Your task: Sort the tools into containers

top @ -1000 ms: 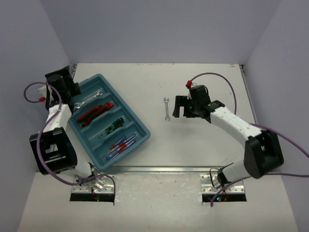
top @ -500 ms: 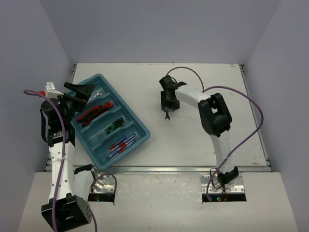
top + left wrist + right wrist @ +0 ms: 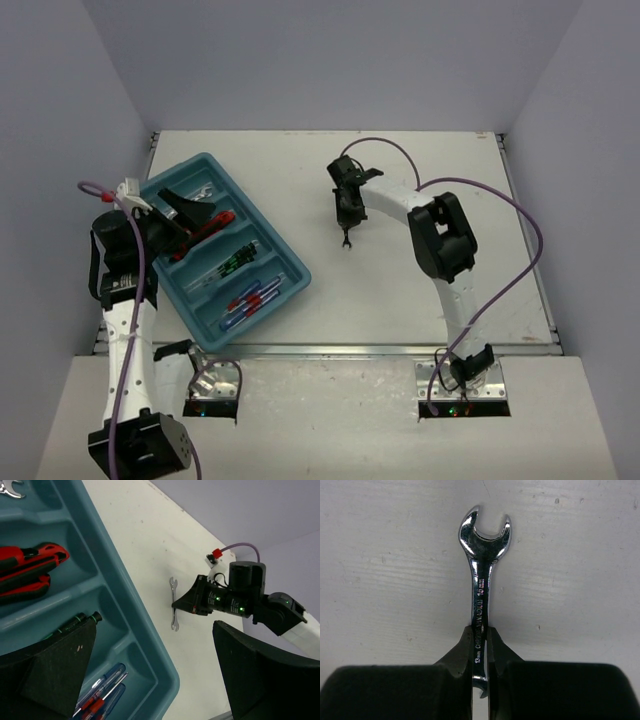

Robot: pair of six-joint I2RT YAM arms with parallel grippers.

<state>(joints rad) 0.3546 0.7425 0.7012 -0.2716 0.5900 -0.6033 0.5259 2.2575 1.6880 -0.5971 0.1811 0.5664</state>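
One polished steel open-ended wrench [image 3: 479, 585] lies on the matt white table [image 3: 395, 555], well right of the tray, its shank clenched by the right gripper [image 3: 480, 635]. The left gripper [image 3: 154, 626] hangs spread, grasping nothing, over one teal plastic tray [image 3: 260, 215] of four compartments.

The right arm [image 3: 441, 238] stretches far forward, then folds back. Its gripper [image 3: 480, 636] points down, fingers pinched tight on a silver wrench [image 3: 483, 545] shaft. The left arm [image 3: 126, 300] rises at the left, its gripper [image 3: 155, 666] spread wide and tilted downward.
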